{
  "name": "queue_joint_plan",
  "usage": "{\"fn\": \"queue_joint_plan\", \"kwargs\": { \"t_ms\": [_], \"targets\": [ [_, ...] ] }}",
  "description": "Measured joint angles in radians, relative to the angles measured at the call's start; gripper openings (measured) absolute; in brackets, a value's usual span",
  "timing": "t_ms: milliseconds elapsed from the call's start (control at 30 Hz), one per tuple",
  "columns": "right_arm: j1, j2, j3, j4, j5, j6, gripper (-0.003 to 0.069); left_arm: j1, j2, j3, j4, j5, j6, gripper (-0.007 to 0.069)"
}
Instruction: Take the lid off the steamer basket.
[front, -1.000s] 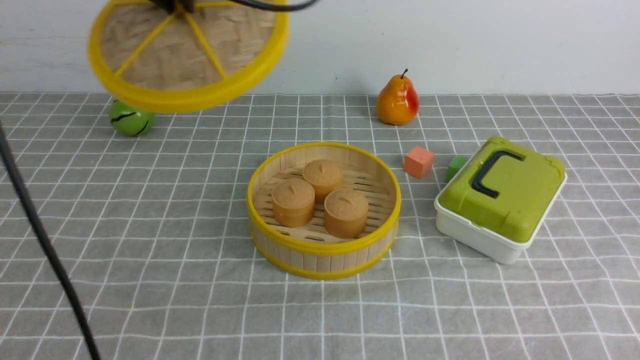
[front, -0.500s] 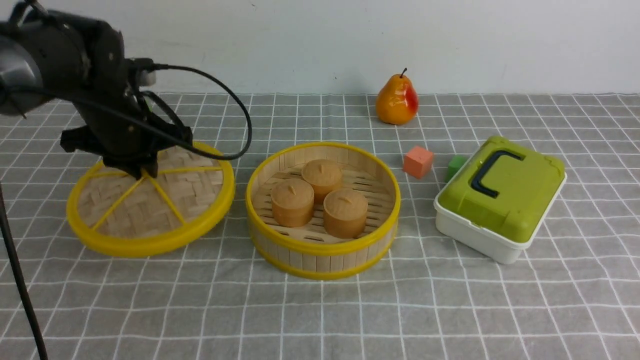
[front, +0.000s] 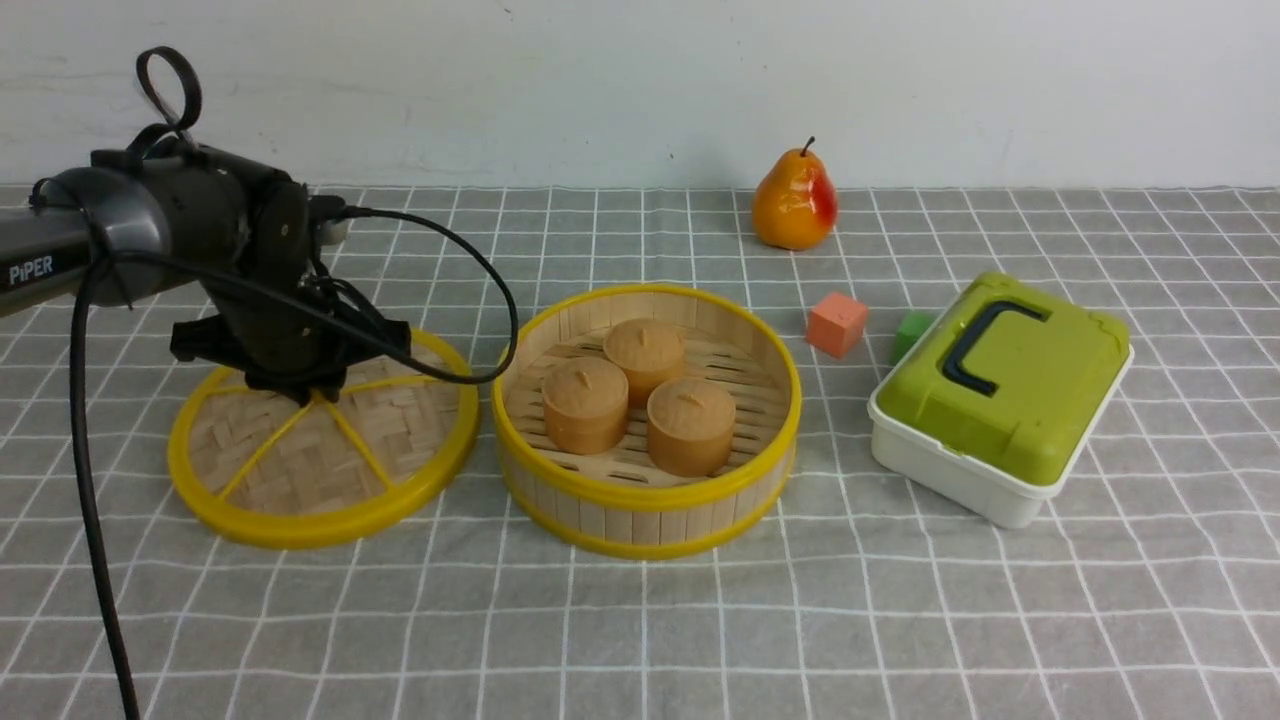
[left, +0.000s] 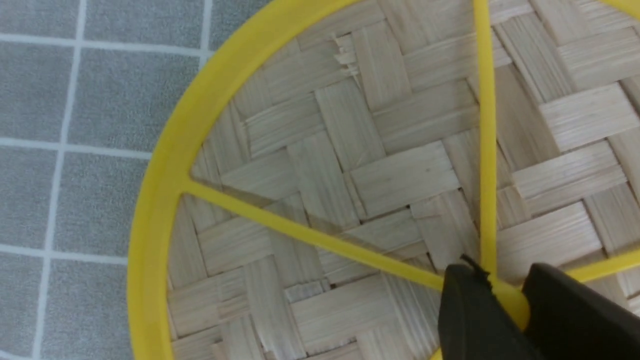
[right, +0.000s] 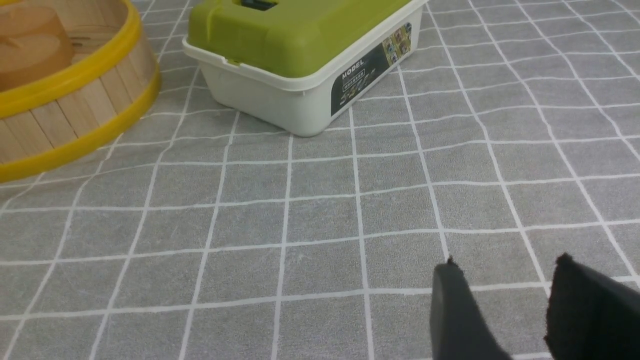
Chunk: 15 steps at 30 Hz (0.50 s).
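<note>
Our left gripper (left: 502, 287) pinches the lid (front: 300, 460) at its centre; the lid sits just left of the basket (front: 645, 497). Our right gripper (right: 505, 295) is spread.

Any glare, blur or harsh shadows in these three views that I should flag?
Front view: even, soft light, sharp throughout, only a small highlight on the pear. Left wrist view: the lid weave is crisp, the left gripper dark with little detail. Right wrist view: cloth and white box sharp, the right gripper nearly black, edges soft.
</note>
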Motion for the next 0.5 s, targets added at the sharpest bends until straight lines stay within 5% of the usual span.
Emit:
{"fn": "queue_joint_plan", "kwargs": {
  "t_ms": [233,500],
  "targets": [
    [0.0,0.0,0.0,0.0,0.0,0.0,0.0243,-0.001,-0.051,0.012,-0.007,-0.001,0.0,0.0377],
    [0.0,0.0,0.0,0.0,0.0,0.0,0.0244,-0.001,-0.356,0.013,-0.025,-0.03,0.0,0.0288]
  ]
}}
